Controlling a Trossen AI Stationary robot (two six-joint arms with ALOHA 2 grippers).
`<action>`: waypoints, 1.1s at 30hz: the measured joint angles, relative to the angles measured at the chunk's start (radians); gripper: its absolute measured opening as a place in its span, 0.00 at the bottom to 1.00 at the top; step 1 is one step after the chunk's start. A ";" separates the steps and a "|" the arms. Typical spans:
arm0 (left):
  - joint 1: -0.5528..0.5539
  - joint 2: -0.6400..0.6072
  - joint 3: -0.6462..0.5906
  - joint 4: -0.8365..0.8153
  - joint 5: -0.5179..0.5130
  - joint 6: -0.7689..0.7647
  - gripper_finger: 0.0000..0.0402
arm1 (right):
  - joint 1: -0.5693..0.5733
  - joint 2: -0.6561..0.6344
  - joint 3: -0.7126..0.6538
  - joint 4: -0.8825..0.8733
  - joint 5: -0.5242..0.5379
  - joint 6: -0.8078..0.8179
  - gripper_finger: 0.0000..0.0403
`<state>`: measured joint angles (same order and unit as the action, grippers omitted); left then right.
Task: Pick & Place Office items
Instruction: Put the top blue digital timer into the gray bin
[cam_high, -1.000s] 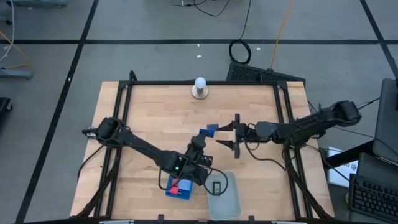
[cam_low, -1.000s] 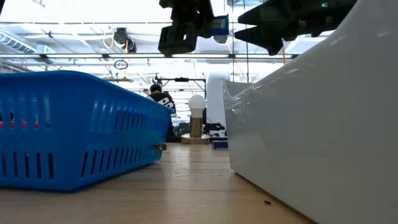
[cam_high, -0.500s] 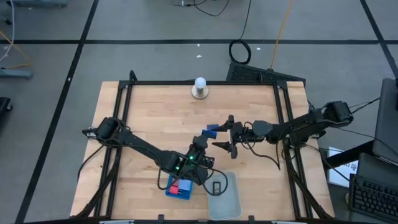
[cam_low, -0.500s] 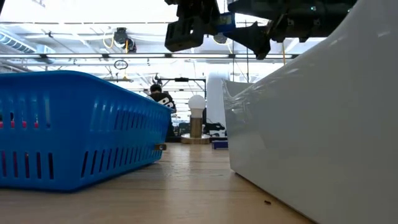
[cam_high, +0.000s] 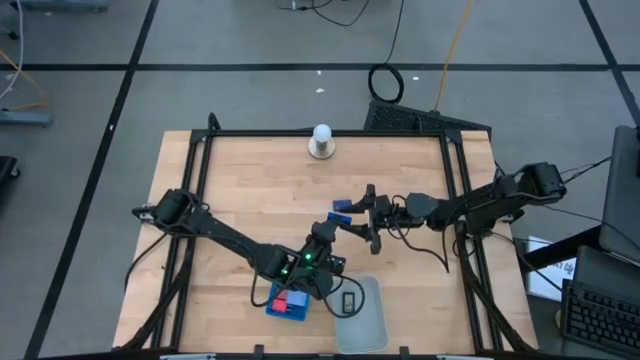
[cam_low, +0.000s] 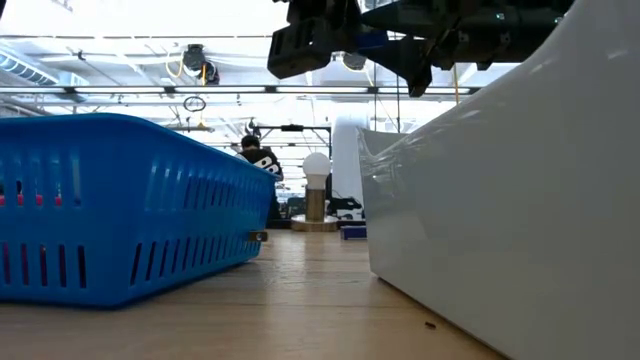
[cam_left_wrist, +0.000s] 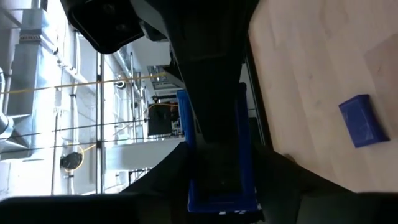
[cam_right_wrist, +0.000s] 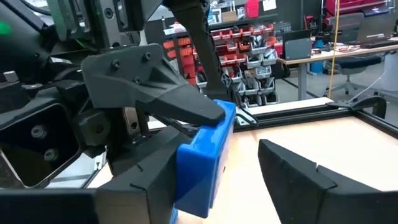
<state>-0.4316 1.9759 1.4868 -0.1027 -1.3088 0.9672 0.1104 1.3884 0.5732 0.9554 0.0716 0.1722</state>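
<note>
Blue rectangular piece (cam_right_wrist: 205, 155) sits clamped between your left gripper's (cam_high: 330, 229) fingers (cam_left_wrist: 214, 93), held in the air above the middle of the table (cam_high: 250, 180). Your right gripper (cam_high: 372, 222) has its fingers (cam_right_wrist: 298, 171) apart on either side of that same piece, one touching its face. Since a second ago the right gripper has moved in toward the left one, and the two now meet. A second blue piece (cam_high: 340, 207) lies on the wood just beside them. Red pieces (cam_high: 290, 299) rest in the blue basket (cam_low: 120, 200), next to the grey-white tray (cam_high: 362, 318). No writing is readable.
</note>
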 joint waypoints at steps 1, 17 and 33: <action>0.000 0.000 0.000 0.000 0.000 0.000 0.37 | 0.000 0.000 0.000 0.000 0.000 0.000 0.50; -0.001 0.000 0.000 0.004 0.003 -0.027 0.36 | 0.000 0.000 0.000 -0.003 0.001 0.000 0.22; -0.022 -0.001 0.000 0.117 -0.057 -0.177 0.52 | 0.001 -0.003 0.002 0.004 -0.001 -0.012 0.16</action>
<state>-0.4541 1.9751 1.4868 0.0146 -1.3656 0.7905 0.1112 1.3859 0.5751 0.9593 0.0705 0.1600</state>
